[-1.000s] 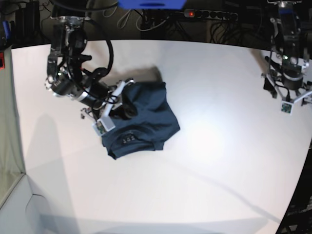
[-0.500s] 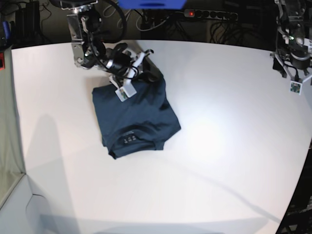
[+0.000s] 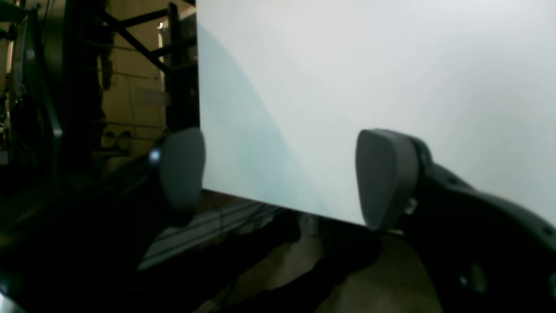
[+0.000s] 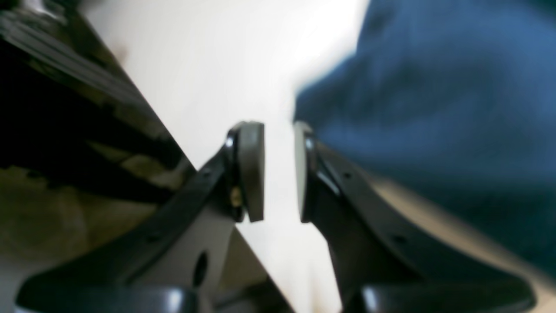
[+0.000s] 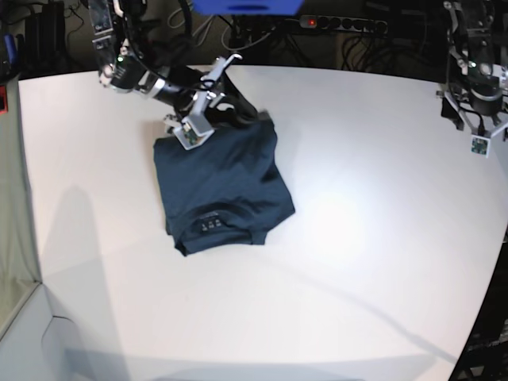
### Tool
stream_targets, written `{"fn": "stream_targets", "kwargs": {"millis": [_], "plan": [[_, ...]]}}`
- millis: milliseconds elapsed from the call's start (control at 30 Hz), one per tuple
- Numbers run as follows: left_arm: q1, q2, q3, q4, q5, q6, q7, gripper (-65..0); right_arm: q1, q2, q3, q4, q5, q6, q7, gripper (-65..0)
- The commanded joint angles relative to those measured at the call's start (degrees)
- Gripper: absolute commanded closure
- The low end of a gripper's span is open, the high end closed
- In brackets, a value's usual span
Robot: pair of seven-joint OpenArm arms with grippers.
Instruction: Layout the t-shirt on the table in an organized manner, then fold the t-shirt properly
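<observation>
The dark navy t-shirt [image 5: 222, 186] lies folded into a compact block on the white table [image 5: 357, 246], left of centre, collar end toward the front. My right gripper [image 5: 234, 109] hovers at the shirt's far edge. In the right wrist view its pads [image 4: 252, 169] stand a narrow gap apart with only bare table [image 4: 195, 65] between them, and the blurred t-shirt [image 4: 434, 108] lies just to their right. My left gripper [image 5: 476, 127] hangs at the far right edge, well away from the shirt. It [image 3: 282, 174] is wide open and empty over the table's [image 3: 391, 65] edge.
A power strip [image 5: 341, 24] with a red light and loose cables run behind the table's back edge. A blue object [image 5: 246, 6] hangs at the top centre. The table's curved edge falls away at the right [image 5: 484, 294]. Dark shelving [image 3: 108, 87] stands beyond the edge.
My right arm has swung from the shirt's left side up and around to its far edge, leaving the shirt flat. My left arm has lifted back toward the far right corner.
</observation>
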Motion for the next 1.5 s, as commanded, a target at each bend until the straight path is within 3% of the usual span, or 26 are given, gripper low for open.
{"fn": "stream_targets", "kwargs": {"millis": [0, 200, 433, 767, 1033, 1333, 1400, 1467], "plan": [[-0.33, 0.26, -0.46, 1.03, 0.35, 0.64, -0.84, -52.6, 0.12, 0.73, 1.64, 1.45, 0.53, 0.76, 0.78, -10.6], [-0.25, 2.2, -0.02, 1.03, 0.35, 0.64, -0.93, -52.6, 9.53, 0.82, 10.07, -3.57, 0.44, 0.76, -2.82, -10.6], [0.28, 3.52, -0.46, 1.03, 0.62, 0.64, -0.93, -52.6, 18.32, 0.82, 12.54, -17.37, 0.44, 0.76, -5.72, -10.6], [0.37, 3.43, -0.55, 0.5, 0.79, 0.64, -0.93, -52.6, 17.0, 1.0, 12.45, -30.73, 0.44, 0.76, 4.65, -10.6], [1.69, 3.78, -0.55, 1.21, 0.35, 0.64, -0.84, -52.6, 10.59, 1.79, 15.0, -14.11, 0.7, 0.76, 4.65, -10.6], [6.08, 11.25, -1.78, 6.22, 0.35, 0.64, -0.84, -51.7, -3.92, 1.79, 21.85, 3.73, 0.7, 0.76, 4.83, -10.4], [7.31, 12.84, -1.78, 7.36, 0.35, 0.64, -0.84, -45.0, -7.35, 1.79, 23.79, 4.87, 0.7, 0.76, 4.91, -8.3], [8.81, 14.33, -1.78, 8.59, 0.35, 0.64, -0.84, -33.8, -10.51, 1.79, 25.81, 5.05, 0.7, 0.76, 5.0, -4.6]]}}
